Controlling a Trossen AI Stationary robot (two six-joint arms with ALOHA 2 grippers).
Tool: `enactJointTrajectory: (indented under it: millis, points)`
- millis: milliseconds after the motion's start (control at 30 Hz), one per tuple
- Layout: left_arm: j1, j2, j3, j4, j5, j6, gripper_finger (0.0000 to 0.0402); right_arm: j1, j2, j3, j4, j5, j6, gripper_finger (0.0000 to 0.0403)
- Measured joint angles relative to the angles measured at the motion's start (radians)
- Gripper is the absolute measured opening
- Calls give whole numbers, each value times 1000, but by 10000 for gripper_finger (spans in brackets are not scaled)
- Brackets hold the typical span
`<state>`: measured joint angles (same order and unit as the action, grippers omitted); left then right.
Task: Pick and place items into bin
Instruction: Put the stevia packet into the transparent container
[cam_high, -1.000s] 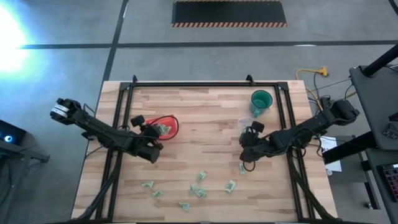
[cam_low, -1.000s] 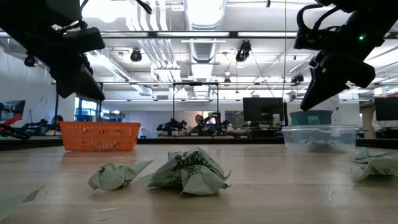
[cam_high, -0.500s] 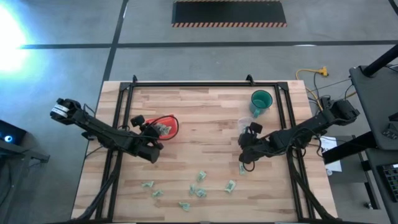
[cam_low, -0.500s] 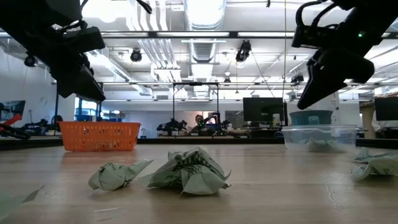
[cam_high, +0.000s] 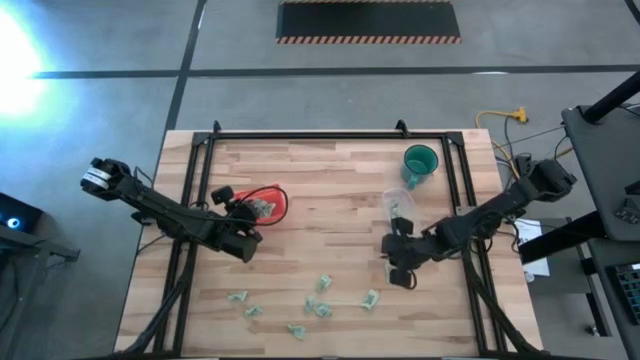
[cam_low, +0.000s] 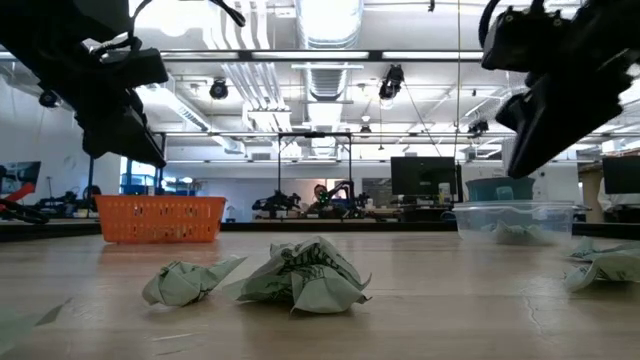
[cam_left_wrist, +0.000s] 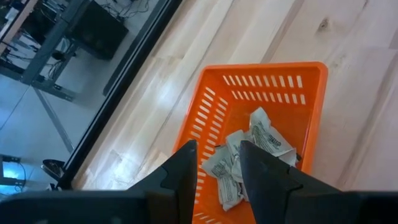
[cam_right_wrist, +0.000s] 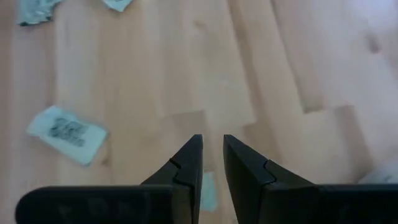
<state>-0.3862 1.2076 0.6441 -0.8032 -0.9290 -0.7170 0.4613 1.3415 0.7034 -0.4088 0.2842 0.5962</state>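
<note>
— Where is the left gripper (cam_left_wrist: 217, 163) found?
— It is held above the orange basket (cam_left_wrist: 211, 106), which is set toward the left edge of the wooden surface (cam_high: 330, 200). In the left wrist view its jaws are seen spread a little, with nothing pinched between them. Crumpled items (cam_left_wrist: 249, 149) are seen lying inside the basket, below the jaws.

— And the right gripper (cam_right_wrist: 211, 163)?
— It is held low over the surface toward the right edge, nearer the front edge than the clear tub (cam_high: 398, 203) and the teal cup (cam_high: 420, 163), with one item (cam_high: 389, 271) just beside it. A narrow gap is shown between its jaws in the right wrist view, and nothing is gripped there. A flat pale green-and-white piece (cam_right_wrist: 66, 134) is seen lying apart from the jaws, and a small pale scrap (cam_right_wrist: 208, 186) is seen partly hidden below them.

— Where are the loose pieces placed?
— They are scattered along the front part of the surface: two toward the left, a cluster (cam_high: 320, 306) around the middle of the front edge, and one (cam_high: 370, 298) just beside the right gripper's side of that cluster. In the low view two crumpled ones (cam_low: 300, 275) are seen lying touching each other close to the camera, and another (cam_low: 600, 265) is seen at the right edge. Some pale pieces are also made out inside the clear tub (cam_low: 512, 220).
</note>
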Motion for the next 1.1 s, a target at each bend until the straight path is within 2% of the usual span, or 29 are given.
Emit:
enactJointTrajectory:
  millis: [267,467,767,967,1100]
  points:
    - [0,0,0,0,11,0,105,153,0,-10,-6,3,230,56]
    - [0,0,0,1,13,-1,105,210,0,-37,-5,33,408,56]
    - [0,0,0,3,14,-4,105,210,0,-120,-6,47,521,57]
    - [0,0,0,13,18,-10,105,207,0,-135,-4,64,520,58]
    - [0,0,0,29,58,-11,105,206,0,-145,6,84,519,75]
